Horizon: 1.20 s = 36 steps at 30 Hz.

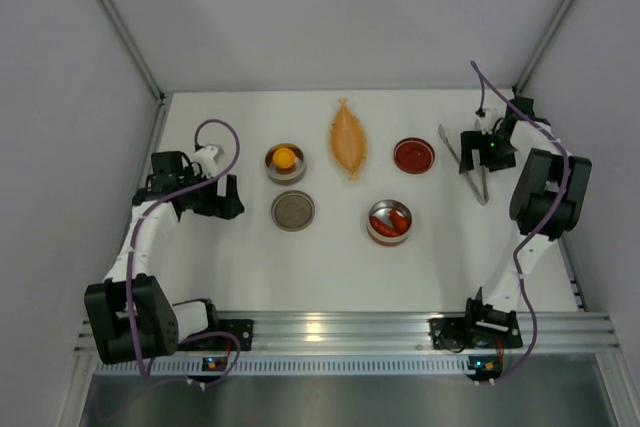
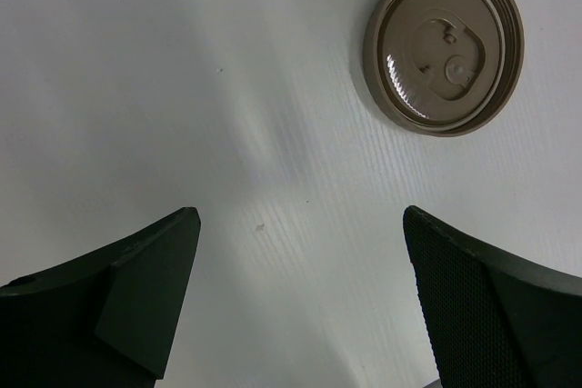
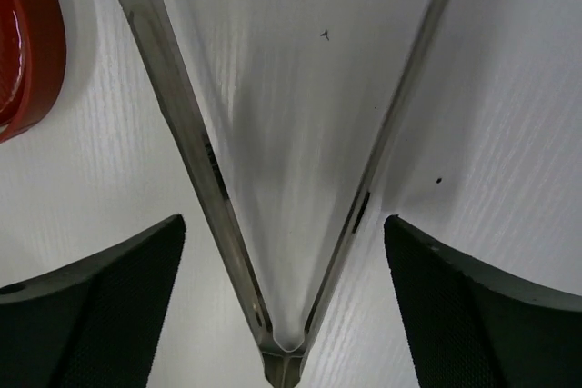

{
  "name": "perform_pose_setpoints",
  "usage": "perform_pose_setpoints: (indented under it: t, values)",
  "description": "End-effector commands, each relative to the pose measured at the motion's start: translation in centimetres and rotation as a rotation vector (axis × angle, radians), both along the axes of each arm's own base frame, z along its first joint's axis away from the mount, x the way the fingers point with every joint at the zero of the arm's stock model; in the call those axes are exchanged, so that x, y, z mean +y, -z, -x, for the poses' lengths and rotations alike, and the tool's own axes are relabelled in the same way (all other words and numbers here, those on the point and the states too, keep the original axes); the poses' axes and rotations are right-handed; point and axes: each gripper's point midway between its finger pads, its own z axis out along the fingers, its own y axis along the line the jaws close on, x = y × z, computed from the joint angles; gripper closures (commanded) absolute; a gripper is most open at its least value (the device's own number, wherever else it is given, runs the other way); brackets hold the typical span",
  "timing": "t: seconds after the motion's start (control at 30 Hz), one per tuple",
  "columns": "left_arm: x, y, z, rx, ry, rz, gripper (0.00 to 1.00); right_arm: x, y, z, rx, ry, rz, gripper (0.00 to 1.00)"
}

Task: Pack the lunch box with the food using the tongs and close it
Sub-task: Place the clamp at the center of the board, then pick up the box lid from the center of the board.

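My right tool [image 3: 284,221] is spread wide over the far right of the desk [image 1: 330,267]. The tongs [image 3: 205,161] lie flat between its fingers [image 3: 109,297], with their joined end towards my wrist and the two arms fanning away from me. There is a gap on each side, so neither finger touches the metal and I grip nothing. Just to the left of the tongs is the red dish [image 3: 23,43].

My left tool [image 2: 301,224] is also spread and empty, hanging over bare desk on the left side. The brown lid [image 2: 443,46] lies flat ahead of it and to the right.

The food is already in the tins. The yellow piece [image 1: 285,156] sits in the left tin [image 1: 270,169], just behind the brown lid. The red pieces [image 1: 391,220] lie in the right tin [image 1: 374,231], nearer the middle of the desk. Both tins stand open. The leaf dish [image 1: 348,137] lies between the left tin and the red dish, at the back.
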Motion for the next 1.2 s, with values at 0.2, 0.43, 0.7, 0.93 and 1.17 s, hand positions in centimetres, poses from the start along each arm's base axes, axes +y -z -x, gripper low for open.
perform_pose_setpoints:
  t: [0.2, 0.43, 0.7, 0.93, 1.17]
  values:
    - [0.0, -3.1, -0.5, -0.097, 0.024, -0.014, 0.02, 0.3, -9.3, -1.5, -0.183, -0.139, 0.074, 0.01]
    - [-1.4, -3.2, 0.5, -0.111, 0.13, 0.021, 0.02, 7.4, -13.4, 1.6, -0.253, -0.628, 0.138, 0.16]
    - [-1.6, -2.5, 0.0, -0.073, 0.154, 0.045, 0.02, 14.4, -9.6, 2.8, -0.198, -1.059, 0.258, 0.52]
    - [-1.5, -1.7, -0.2, -0.049, 0.164, 0.038, 0.02, 16.9, -6.9, 1.0, -0.2, -1.207, 0.276, 0.54]
    - [-1.6, -1.1, -0.3, -0.031, 0.175, 0.05, 0.02, 17.4, -3.9, 0.2, -0.139, -1.251, 0.278, 0.56]
